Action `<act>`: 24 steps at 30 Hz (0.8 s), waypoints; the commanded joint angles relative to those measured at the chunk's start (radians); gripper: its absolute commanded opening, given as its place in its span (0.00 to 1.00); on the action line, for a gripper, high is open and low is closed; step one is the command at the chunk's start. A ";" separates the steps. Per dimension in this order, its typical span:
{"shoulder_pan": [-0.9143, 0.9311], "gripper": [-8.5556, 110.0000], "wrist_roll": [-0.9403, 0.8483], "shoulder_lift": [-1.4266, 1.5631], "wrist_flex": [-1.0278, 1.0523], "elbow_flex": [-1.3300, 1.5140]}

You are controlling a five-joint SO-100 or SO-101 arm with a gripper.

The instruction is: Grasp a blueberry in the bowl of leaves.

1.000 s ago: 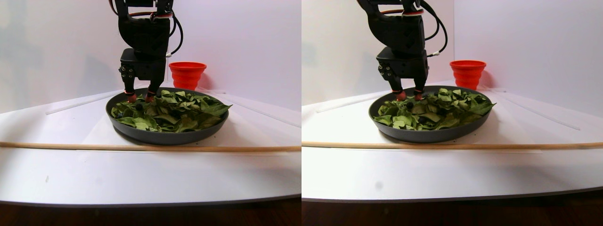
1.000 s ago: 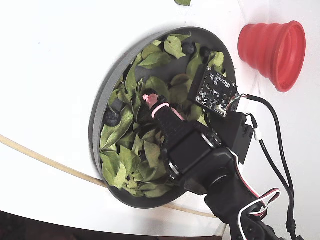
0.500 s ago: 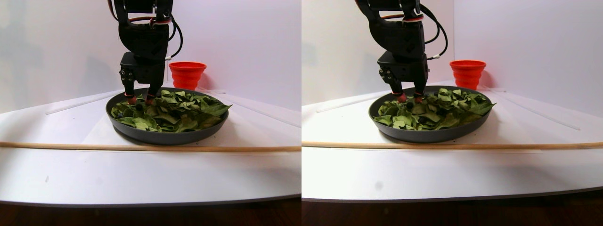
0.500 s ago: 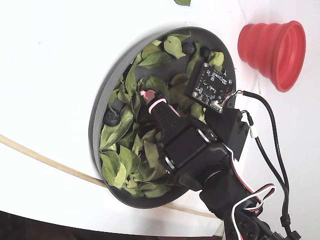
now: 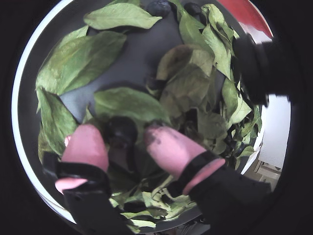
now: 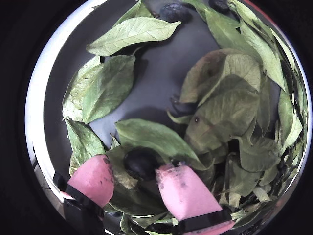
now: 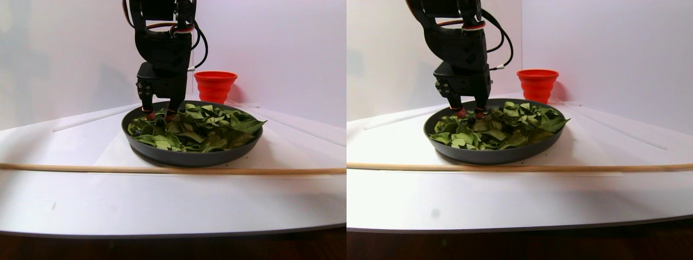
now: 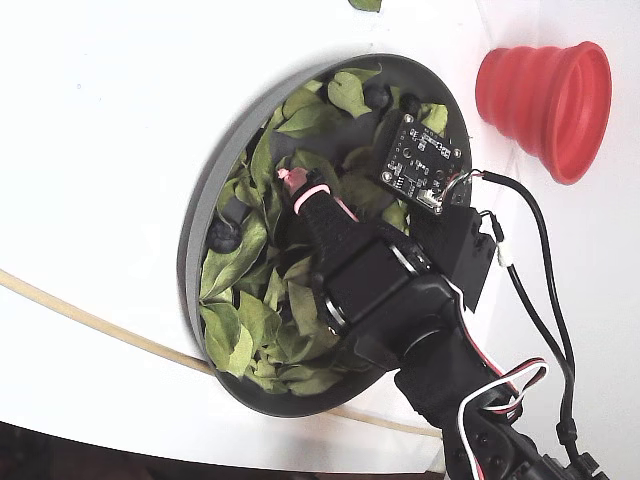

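Your pink fingers [image 6: 134, 188] stand apart in the bowl [image 8: 205, 200], one either side of a blueberry [image 6: 140, 163] half sunk in the leaves [image 6: 230, 103]; whether they touch it you cannot tell. Only the wrist views show this; the stereo pair hides the berry, but shows the red cup [image 7: 215, 85] toward the surface's far edge
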 commanded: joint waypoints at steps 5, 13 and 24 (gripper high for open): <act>-0.006 0.22 0.000 0.008 -0.021 -0.051; -0.002 0.22 -0.009 -0.029 -0.054 -0.054; 0.005 0.22 0.008 -0.049 -0.069 -0.072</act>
